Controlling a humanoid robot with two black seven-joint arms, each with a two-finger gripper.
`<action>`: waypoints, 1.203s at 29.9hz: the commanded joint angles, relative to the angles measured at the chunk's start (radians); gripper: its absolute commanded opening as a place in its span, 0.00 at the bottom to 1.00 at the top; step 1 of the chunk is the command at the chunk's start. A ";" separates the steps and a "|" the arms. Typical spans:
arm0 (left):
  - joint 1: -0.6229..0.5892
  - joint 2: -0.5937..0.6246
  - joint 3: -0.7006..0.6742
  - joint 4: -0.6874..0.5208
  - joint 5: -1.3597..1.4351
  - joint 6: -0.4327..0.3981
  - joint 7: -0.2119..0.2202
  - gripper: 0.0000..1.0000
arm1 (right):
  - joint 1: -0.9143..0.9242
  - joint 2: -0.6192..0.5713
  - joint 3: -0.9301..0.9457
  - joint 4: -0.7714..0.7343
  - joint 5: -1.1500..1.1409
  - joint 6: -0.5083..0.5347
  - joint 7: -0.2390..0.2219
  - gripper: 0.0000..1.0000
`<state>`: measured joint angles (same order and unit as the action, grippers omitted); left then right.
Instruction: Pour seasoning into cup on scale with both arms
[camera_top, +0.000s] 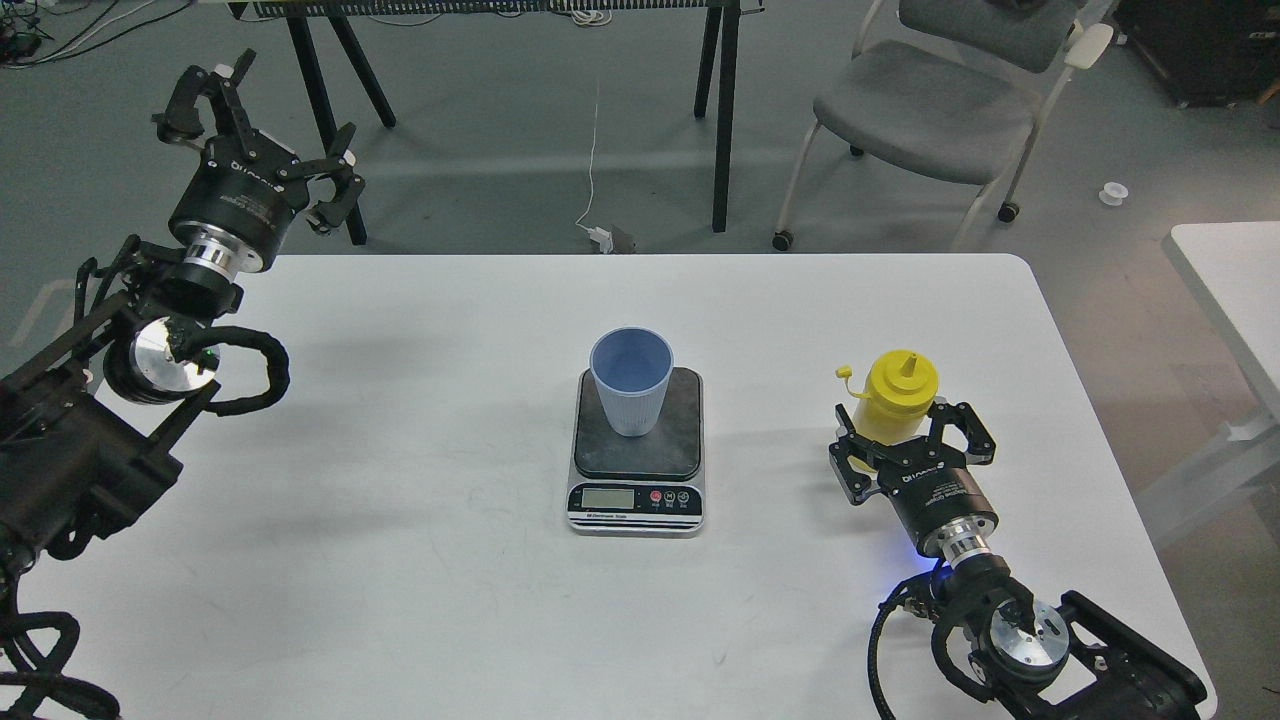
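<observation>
A white desk fills the view, with grey floor, a chair and trestle legs behind. The right end effector has its fingers spread around the upright seasoning; whether they press on it yet I cannot tell. The cup stands upright on the scale, well to that end effector's left, bare desk between. The desk's right edge lies near. The left end effector hangs open, raised beyond the far-left edge, farther from everything.
</observation>
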<state>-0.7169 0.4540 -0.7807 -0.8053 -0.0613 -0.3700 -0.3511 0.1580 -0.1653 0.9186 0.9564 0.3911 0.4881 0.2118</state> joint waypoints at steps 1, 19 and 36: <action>0.001 0.000 -0.002 0.000 0.000 0.000 0.000 0.99 | -0.054 -0.039 0.028 0.070 -0.003 0.001 0.000 0.99; 0.007 0.029 -0.014 -0.003 -0.008 -0.018 0.000 0.99 | -0.192 -0.318 0.123 0.136 -0.014 0.001 0.003 0.99; 0.120 0.012 -0.118 -0.011 -0.035 -0.053 -0.003 0.99 | 0.515 -0.310 0.112 -0.445 -0.074 0.001 0.000 1.00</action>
<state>-0.6029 0.4654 -0.8919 -0.8162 -0.0868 -0.4213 -0.3540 0.6073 -0.5244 1.0324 0.5851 0.3224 0.4888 0.2135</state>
